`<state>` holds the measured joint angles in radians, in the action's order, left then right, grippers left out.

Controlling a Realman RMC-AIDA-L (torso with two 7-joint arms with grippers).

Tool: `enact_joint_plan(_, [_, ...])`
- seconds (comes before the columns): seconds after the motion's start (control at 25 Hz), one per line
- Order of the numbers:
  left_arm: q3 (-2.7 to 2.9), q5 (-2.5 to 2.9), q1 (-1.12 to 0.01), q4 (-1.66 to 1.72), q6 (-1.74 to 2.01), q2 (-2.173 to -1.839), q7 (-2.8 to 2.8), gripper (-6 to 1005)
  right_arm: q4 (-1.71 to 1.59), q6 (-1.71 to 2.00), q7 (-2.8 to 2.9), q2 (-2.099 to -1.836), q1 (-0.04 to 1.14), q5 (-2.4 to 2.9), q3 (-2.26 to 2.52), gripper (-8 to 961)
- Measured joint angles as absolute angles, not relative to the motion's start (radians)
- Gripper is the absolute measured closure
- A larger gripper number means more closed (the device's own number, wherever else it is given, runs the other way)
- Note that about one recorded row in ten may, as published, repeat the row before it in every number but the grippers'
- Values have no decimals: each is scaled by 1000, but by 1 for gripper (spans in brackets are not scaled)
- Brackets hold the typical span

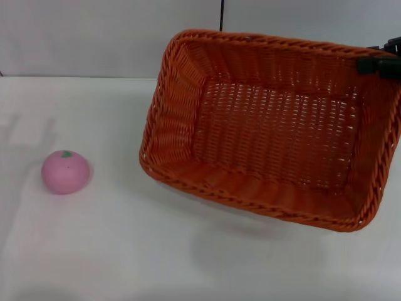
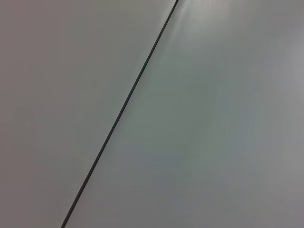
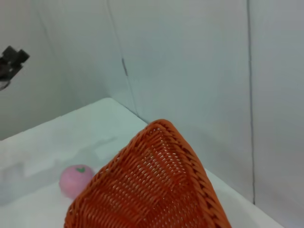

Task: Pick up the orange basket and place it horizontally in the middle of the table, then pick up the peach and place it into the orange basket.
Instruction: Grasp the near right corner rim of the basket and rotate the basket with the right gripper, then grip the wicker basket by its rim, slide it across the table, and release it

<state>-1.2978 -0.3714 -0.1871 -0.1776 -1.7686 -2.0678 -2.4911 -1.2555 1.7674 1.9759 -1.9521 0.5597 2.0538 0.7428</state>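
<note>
The orange basket (image 1: pixel 269 125) hangs tilted above the white table (image 1: pixel 125 251) on the right, its open side facing the head camera and its shadow lying on the tabletop below it. My right gripper (image 1: pixel 378 63) is shut on the basket's far right rim. The right wrist view shows the basket's woven side (image 3: pixel 152 190). The pink peach (image 1: pixel 64 172) with its green leaf mark rests on the table at the left, well apart from the basket; it is also in the right wrist view, peach (image 3: pixel 76 179). My left gripper (image 3: pixel 10 62) shows only as a small dark shape, raised off to the side.
A pale wall (image 1: pixel 94 37) with a dark vertical seam (image 1: pixel 221 15) stands behind the table. The left wrist view shows only this wall and a seam (image 2: pixel 123 104). Bare tabletop lies between the peach and the basket and along the front.
</note>
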Motion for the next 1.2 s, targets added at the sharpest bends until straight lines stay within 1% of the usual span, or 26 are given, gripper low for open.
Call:
enact_joint_plan(0.16, [-1298, -371, -187, -179, -1769, -2068, -2491, 192, -1228, 1790, 1892, -1949, 569, 2052, 747, 776])
enact_joint_plan(0.28, [-1298, -371, -189, -178, -1768, -2069, -2485, 192, -1173, 1806, 1785, -1941, 585, 2052, 753, 776])
enact_joint_plan(0.32, [-1298, -371, -194, -176, -1767, -2069, -2480, 192, -1123, 1811, 1727, -1934, 607, 2056, 754, 776])
enact_joint_plan(0.36, [-1298, -371, -194, -176, -1767, -2069, -2480, 192, -1123, 1811, 1727, -1934, 607, 2056, 754, 776])
enact_joint_plan(0.48, [-1298, -371, -197, -178, -1767, -2069, -2480, 193, -1040, 1816, 1643, -1921, 642, 2063, 761, 776])
enact_joint_plan(0.8, [-1290, -370, -201, -181, -1773, -2072, -2465, 193, -857, 1767, 1498, -1905, 716, 2083, 765, 777])
enact_joint_plan(1.2, [-1290, -362, -198, -181, -1782, -2071, -2446, 194, -782, 1705, 1468, -1899, 722, 2112, 768, 777])
